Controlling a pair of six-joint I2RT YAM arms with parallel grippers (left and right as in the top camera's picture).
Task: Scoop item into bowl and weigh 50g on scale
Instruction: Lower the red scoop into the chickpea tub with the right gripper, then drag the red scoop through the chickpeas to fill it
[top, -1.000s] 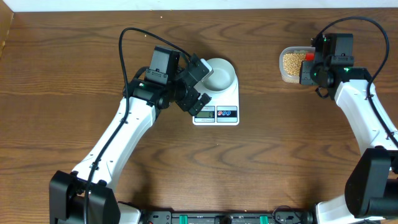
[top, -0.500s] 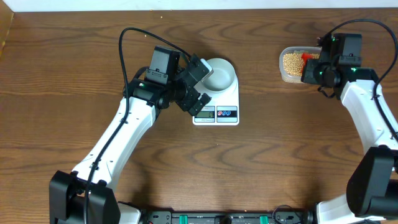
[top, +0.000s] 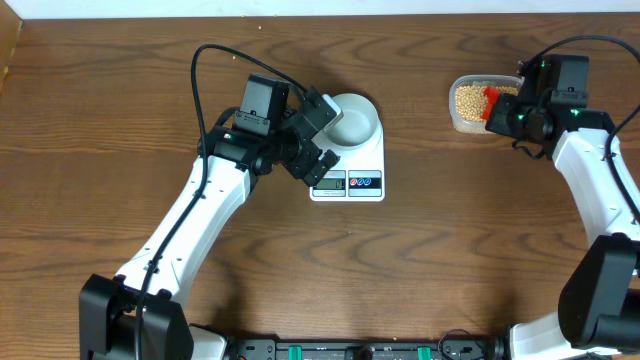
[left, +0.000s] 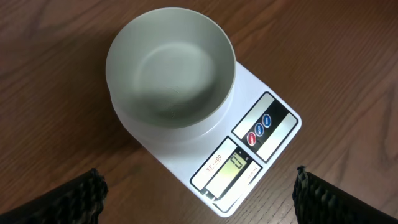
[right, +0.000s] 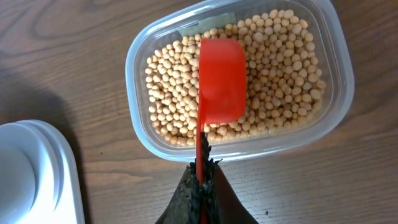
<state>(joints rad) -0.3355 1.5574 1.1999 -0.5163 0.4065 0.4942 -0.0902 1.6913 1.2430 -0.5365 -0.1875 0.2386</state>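
A wooden table (top: 420, 260) is shown, with a white scale (left: 249, 87) set on it. A clear tub (right: 336, 81) is placed well apart, to its right. A pale bowl (left: 171, 74) is stood on the scale. The left gripper (top: 322, 137) is held wide open beside it. A red scoop (right: 221, 81) is clamped by its handle in the right gripper (right: 201, 180), over the beans (right: 280, 62) lying in the tub.

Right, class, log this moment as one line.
left claw: open near bowl | right claw: shut on red scoop over beans in tub | bowl: empty, on scale
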